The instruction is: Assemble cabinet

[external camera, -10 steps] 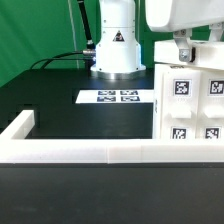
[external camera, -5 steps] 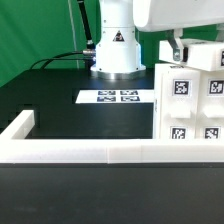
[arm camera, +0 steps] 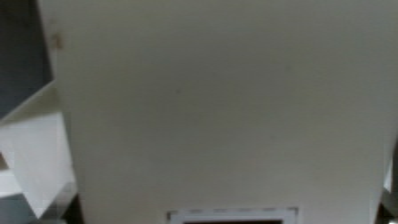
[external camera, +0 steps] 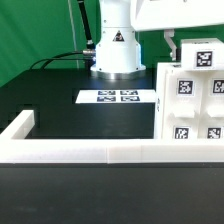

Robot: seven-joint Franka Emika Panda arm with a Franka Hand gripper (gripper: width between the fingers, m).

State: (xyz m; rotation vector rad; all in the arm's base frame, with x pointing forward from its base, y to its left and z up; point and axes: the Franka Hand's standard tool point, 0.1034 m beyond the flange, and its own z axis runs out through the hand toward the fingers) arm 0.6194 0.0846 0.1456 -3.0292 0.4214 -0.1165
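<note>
Two views only. Exterior view: cabinet (external camera: 192,103) stands at the exterior view's right, a tall white box running off that edge of the frame. Its facing side carries black-and-white square tags, two rows visible plus one on a smaller white block (external camera: 198,53) at the top. Cabinet's foot sits just behind the border rail (external camera: 90,152), touching or nearly so; cannot tell which.

Border rail: long, low, white, crossing the foreground, with a short arm turning back at the exterior view's left corner.

Marker board (external camera: 116,97) lies flat on the black table (external camera: 50,100), between the robot base (external camera: 116,45) and the rail, just beside the cabinet's near-left edge. Whether board and cabinet touch is not clear.

Open room: bare black tabletop from the marker board out to the exterior view's left, bounded by the rail's corner. To the exterior view's right the cabinet fills the space.

Gripper (external camera: 176,44): arm housing hangs above the cabinet; one thin light grey finger (external camera: 172,41) shows beside the top block. The fingers are closed on the top block.

Wrist view: almost wholly filled by the smaller white block's top face (arm camera: 231,100), very close. A tag edge (arm camera: 228,215) just enters the frame. Dark table shows along one side.
</note>
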